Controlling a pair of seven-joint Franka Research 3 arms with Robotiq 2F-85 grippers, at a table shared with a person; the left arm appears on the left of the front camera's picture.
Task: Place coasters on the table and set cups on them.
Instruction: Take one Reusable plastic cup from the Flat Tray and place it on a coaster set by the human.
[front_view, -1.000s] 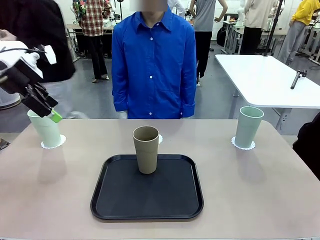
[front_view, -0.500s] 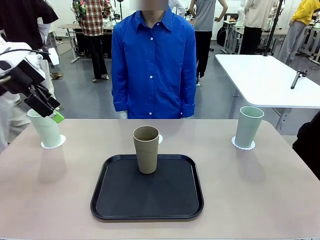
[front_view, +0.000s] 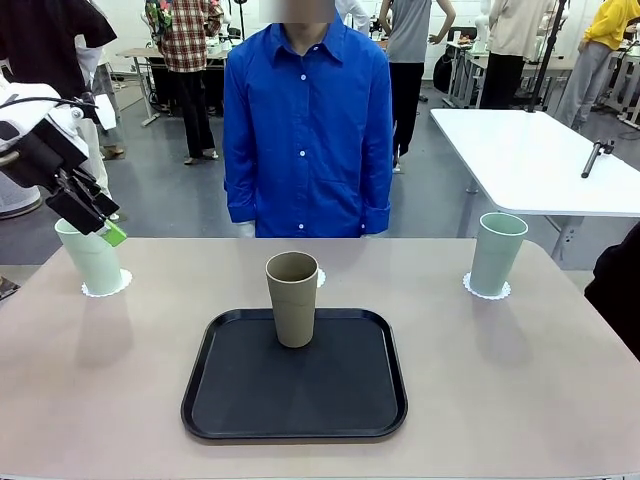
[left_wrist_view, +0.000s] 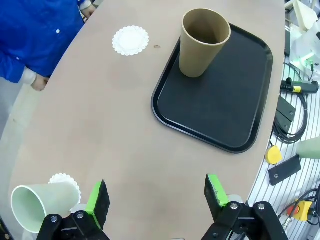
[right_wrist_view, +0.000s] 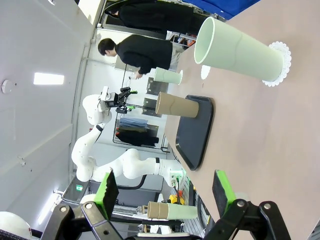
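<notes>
The table (beige, rounded corners) carries the black tray at 6 o'clock, with the tan cup standing at the tray's far edge. At 9 o'clock the left arm has held still over the last second. Its left gripper, jaws spread and empty, now hangs by the rim of the left mint cup, which stands on its coaster, so that placement looks finished. The right mint cup at 3 o'clock is set too. The right gripper, spread and empty, faces it with the wrist rolled sideways. The third coaster lies bare at 12 o'clock, so the tan cup likely goes there next
</notes>
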